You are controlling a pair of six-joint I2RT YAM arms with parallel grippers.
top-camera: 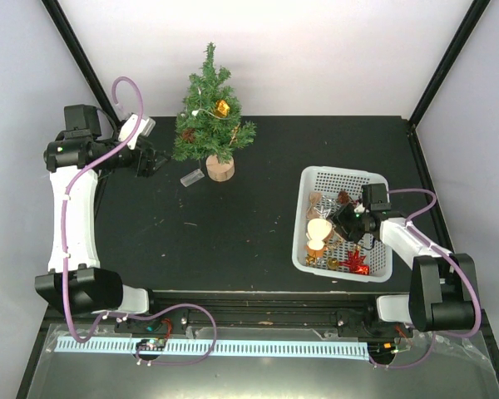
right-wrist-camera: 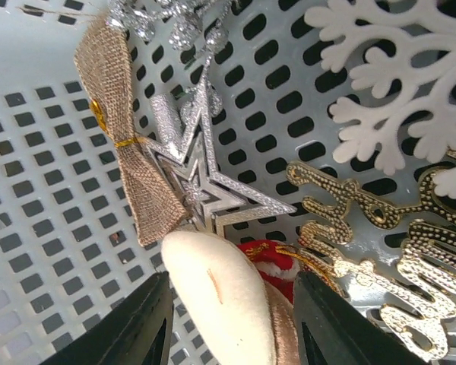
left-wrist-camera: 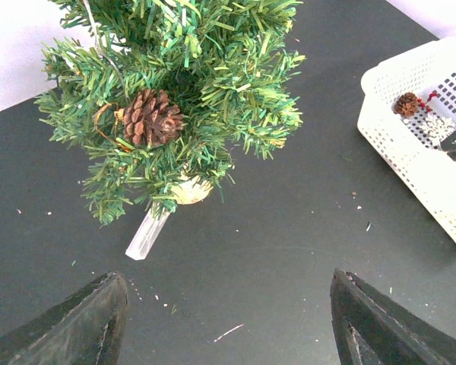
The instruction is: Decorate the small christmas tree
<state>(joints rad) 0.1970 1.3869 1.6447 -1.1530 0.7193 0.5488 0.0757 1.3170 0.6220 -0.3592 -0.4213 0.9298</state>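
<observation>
Right gripper (right-wrist-camera: 232,328) was closing on a cream ornament (right-wrist-camera: 213,293) inside the basket (right-wrist-camera: 45,228), beside a silver star (right-wrist-camera: 205,190) that only its wrist view resolved. Left gripper (left-wrist-camera: 228,334) hung wide apart near the tree (top-camera: 209,116), which stood far back on the table (top-camera: 233,241). The left wrist view showed a pine cone (left-wrist-camera: 152,118) in its branches.

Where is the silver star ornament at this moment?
In the right wrist view, the silver star lies in the white basket, against the burlap bow, just beyond the cream ornament between the fingers of the right gripper.
</observation>
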